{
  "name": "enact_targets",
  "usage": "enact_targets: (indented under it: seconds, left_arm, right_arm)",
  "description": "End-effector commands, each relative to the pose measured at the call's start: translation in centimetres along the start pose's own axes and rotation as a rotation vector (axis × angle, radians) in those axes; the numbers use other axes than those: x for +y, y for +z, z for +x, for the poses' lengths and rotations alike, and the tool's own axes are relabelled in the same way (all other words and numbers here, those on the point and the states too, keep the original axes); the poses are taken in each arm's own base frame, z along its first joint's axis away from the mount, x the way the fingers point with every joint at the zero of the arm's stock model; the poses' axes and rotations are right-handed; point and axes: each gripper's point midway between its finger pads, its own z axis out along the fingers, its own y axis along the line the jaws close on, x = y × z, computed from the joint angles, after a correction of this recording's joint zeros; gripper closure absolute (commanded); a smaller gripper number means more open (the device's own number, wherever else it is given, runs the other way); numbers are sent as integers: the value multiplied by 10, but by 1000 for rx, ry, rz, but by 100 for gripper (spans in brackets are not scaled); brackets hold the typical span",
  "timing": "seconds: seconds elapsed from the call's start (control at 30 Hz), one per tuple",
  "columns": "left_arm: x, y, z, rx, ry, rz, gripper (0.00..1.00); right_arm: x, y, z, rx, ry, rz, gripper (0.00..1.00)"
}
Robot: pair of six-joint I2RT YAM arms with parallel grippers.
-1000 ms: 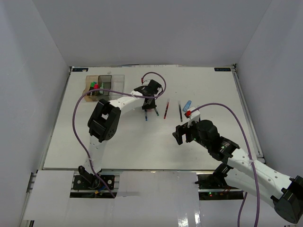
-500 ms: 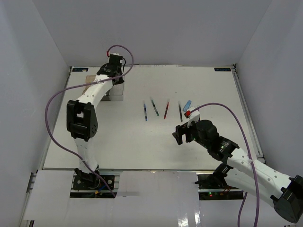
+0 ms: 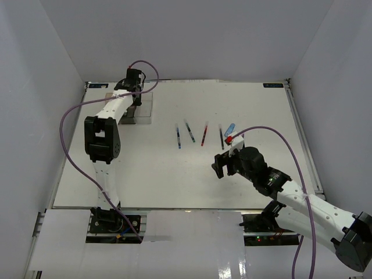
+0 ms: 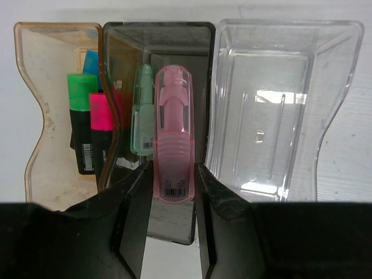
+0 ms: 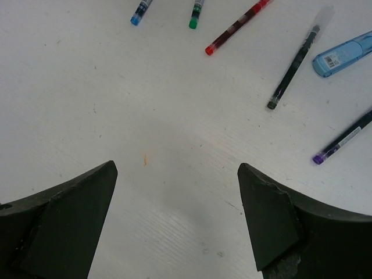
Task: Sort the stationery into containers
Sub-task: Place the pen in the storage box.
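Only barcode stickers show, too small to read: on the pink piece (image 4: 172,133), the highlighters (image 4: 81,125) and the blue piece (image 5: 343,54). The left claw (image 4: 173,186) is narrowed onto the pink piece, holding it over the grey bin (image 4: 174,38), beside a mint piece (image 4: 142,110) lying inside. The highlighters lie in the amber bin (image 4: 35,87), left of the grey bin. The clear bin (image 4: 273,35) is to its right. The right claw (image 5: 174,197) is spread wide and holds nothing, well away from the grey bin, near the pens (image 5: 293,67).
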Motion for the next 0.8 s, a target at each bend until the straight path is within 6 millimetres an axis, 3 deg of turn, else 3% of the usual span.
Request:
enact_targets:
  seconds: [0.0,0.13,0.3,0.4,0.47,0.53,0.57,0.6,0.77]
  left_arm:
    - [19,-8,-3,-7,-3,-30,55]
    - [26,-2,6,19,-10,-30,48]
    - [26,-6,0,2,-19,-5,31]
    - [22,-19,-7,-17,-81,31,22]
    - [22,-41,-18,-52,-125,63,13]
    - [18,-53,-12,-49,-168,102,6]
    - [22,-74,-21,-86,-192,118,2]
    - [17,-78,-9,-63,-203,145,2]
    - [11,-130,11,-109,-317,257,2]
  right_arm:
    - [0,0,-18,-42,14,15,9]
    - [-2,2,-19,-34,26,30,9]
    - [-10,5,-33,-33,58,97,9]
    - [-26,9,-36,-18,95,206,9]
    - [-39,13,-43,-14,115,288,9]
    - [-51,17,-53,-17,150,350,9]
    - [-57,26,-47,21,155,376,9]
    - [-61,29,-48,34,171,394,8]
    - [-99,59,-53,98,301,506,1]
